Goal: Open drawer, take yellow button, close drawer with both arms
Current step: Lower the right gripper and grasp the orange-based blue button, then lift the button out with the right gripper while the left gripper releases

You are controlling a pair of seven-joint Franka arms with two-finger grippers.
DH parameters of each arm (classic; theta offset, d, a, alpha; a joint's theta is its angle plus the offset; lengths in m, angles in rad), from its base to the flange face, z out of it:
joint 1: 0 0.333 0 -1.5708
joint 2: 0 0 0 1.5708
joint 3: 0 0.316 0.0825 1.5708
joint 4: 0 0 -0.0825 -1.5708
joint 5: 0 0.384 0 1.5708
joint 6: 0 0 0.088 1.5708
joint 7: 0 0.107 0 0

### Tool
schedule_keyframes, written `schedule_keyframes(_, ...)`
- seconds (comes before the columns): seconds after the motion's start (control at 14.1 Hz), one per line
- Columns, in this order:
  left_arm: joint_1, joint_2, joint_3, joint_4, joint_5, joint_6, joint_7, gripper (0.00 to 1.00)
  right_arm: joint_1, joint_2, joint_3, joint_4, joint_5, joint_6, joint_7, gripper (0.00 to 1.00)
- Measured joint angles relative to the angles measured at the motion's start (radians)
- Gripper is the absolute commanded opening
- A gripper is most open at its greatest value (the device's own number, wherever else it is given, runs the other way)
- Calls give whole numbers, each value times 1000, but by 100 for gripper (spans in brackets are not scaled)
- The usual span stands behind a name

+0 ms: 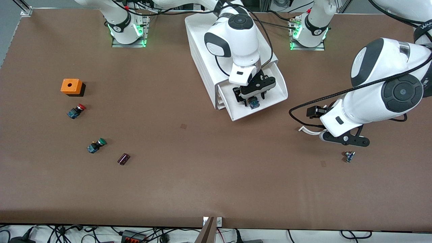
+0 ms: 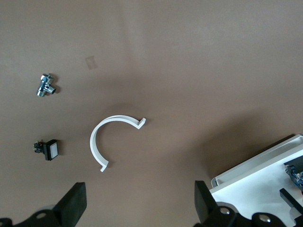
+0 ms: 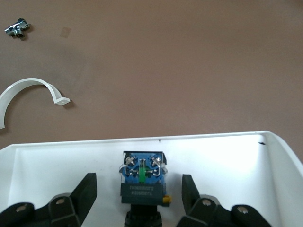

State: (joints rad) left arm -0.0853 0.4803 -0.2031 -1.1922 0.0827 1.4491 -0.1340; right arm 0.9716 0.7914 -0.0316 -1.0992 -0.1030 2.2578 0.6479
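We have the drawer (image 1: 270, 88) pulled out of the cabinet (image 1: 202, 44), and the button (image 3: 142, 179) lies inside it on the white floor, close to the drawer's front wall. Our right gripper (image 3: 139, 194) is down in the drawer with its jaws apart, one on each side of the button's blue-and-black body and not yet touching it. The button sits squarely between the jaws, its long axis running from the wrist toward the drawer's front wall, terminal end facing that wall and the cap end tucked under the gripper, where only a sliver of yellow shows. So, in our judgement, the coming move is simply a squeeze across the body's short width, with no sideways shift needed. Our right arm is plainly the one placed for the pick. Our left gripper (image 2: 137, 208) waits over the counter (image 1: 202, 175) toward the left arm's end, jaws wide apart and empty, above a white curved clip (image 2: 111, 137), with a small metal fitting (image 2: 46, 85) nearby.
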Motion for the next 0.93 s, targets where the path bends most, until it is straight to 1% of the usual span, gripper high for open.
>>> schedule_keyframes(0.14, 1, 5, 0, 0, -4, 0, -1, 100, 2, 0, 0, 0, 0, 0, 1, 51)
schedule_keyframes(0.28, 2, 9, 0, 0, -4, 0, -1, 100, 2, 0, 0, 0, 0, 0, 1, 33)
schedule_keyframes(0.5, 2, 11, 0, 0, -4, 0, -1, 100, 2, 0, 0, 1, 0, 0, 1, 11)
schedule_keyframes(0.57, 2, 11, 0, 0, -4, 0, -1, 100, 2, 0, 0, 3, 0, 0, 1, 6)
schedule_keyframes(0.71, 2, 11, 0, 0, -4, 0, -2, 100, 2, 0, -5, 12, 0, -9, 1, 3)
schedule_keyframes(0.78, 2, 11, 0, 0, -4, 0, -2, 100, 1, 0, -7, 28, 0, -25, 2, 0)
schedule_keyframes(0.93, 2, 11, 0, 2, -5, 0, -10, 100, -3, -4, -12, 105, 0, -106, 2, 0)
